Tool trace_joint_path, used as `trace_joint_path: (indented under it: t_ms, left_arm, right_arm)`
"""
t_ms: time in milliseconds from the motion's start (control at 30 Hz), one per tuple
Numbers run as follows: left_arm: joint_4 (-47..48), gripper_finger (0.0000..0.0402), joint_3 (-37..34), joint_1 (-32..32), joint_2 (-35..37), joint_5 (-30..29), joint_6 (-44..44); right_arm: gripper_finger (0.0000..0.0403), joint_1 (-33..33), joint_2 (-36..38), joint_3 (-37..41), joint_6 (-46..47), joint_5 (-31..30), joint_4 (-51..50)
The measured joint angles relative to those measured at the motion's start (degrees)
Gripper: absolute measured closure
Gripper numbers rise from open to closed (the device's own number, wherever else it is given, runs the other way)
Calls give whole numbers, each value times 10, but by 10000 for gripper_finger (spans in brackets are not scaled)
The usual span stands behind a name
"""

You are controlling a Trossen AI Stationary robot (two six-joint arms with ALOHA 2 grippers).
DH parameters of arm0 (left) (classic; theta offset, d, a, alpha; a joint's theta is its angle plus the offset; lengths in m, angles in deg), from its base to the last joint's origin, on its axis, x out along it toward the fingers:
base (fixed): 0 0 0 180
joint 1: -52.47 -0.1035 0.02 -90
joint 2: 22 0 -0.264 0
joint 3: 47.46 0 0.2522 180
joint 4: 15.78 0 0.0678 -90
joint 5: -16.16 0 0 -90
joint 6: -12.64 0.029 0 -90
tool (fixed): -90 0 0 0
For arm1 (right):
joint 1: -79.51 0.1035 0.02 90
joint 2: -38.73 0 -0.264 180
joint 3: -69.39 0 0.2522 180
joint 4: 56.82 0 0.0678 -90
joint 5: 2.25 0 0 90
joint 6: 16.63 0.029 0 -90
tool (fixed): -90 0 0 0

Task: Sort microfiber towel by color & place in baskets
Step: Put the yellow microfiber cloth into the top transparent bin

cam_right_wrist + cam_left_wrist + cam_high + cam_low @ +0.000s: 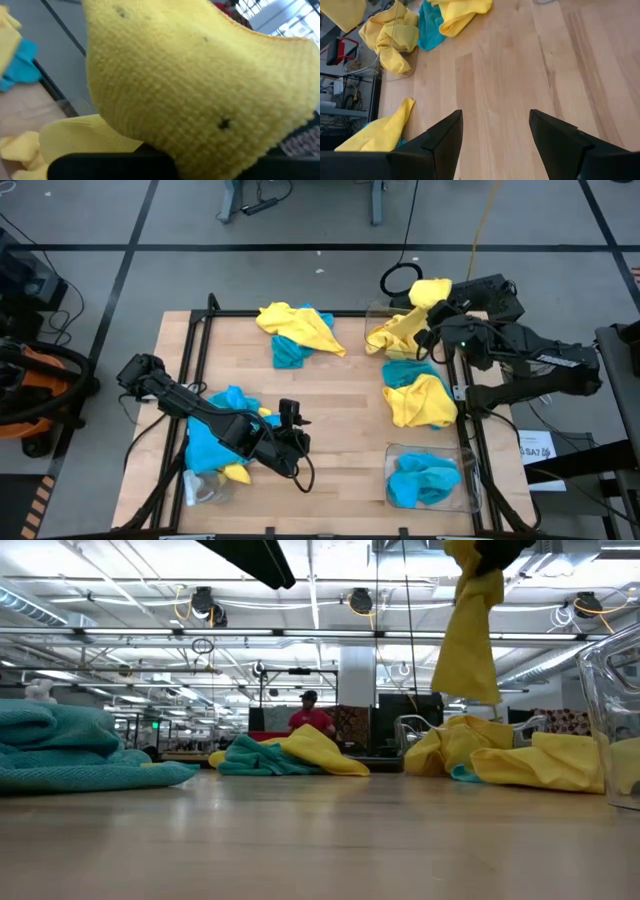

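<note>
The wooden counter (pixel 330 420) has its widest bare stretch through the middle, from the far pile down to the near edge, with dark rails running along its left and right sides. At about eight o'clock the left tool (pixel 290 420) is held well above that bare wood, its two fingers (pixel 445 140) spread apart with nothing between them; right behind it, under the arm, lies a heap of blue and yellow towels (pixel 215 442) reaching to the near left corner, where a small clear object (pixel 203 488) sits. At twelve o'clock a yellow towel over a blue one (pixel 293 330) forms a loose pile, well apart from both tools. At four o'clock a clear basket (pixel 462 502) by the near right edge holds blue towels (pixel 423 480). At three o'clock another yellow and blue pile (pixel 418 392) crowds the right rail. At two o'clock the right tool (pixel 440 305) is clamped on a yellow towel (pixel 470 630), which hangs off the counter above the second clear basket (pixel 378 315) at the far right corner, where more yellow cloth (pixel 398 332) is bunched. A person in red (pixel 312 718) stands far off in the room behind.
</note>
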Motion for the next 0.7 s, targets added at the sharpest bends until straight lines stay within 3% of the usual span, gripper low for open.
trace_joint_path:
  t_ms: [400,700]
  left_arm:
    - [-2,166,0,0,0,0,0]
    - [-6,166,0,0,0,0,-1]
  right_arm:
    - [402,-107,-26,0,60,114,-44]
    - [402,-151,-75,0,100,150,-89]
